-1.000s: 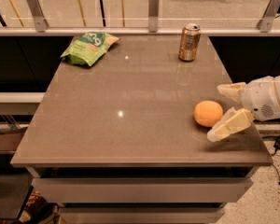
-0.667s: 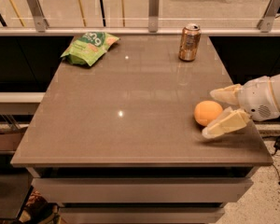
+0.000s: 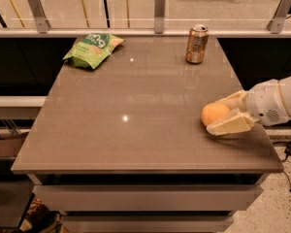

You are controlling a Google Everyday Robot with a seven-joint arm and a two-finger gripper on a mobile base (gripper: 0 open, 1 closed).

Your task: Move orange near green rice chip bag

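Your pincer (image 3: 216,116) has slid in from the right edge of the worktop (image 3: 136,144) over the last second. It now sits around the smooth, round orange fruit (image 3: 212,113), where a moment ago it stood just beside it. Its two cream fingers are apart, one on the far side of the orange and one on the near side. The gap has narrowed, and the near finger looks to be touching the peel. The orange has barely shifted and rests on the worktop at the right, near the front.

The crinkled light-green rice chip bag (image 3: 93,47) lies at the far left corner, well apart from the fruit. The bronze-gold drink can (image 3: 197,43) stands far right.

So you are at the grasp, I judge: nothing has been carried yet. Once the hold is firm, expect a long diagonal move to the far left.
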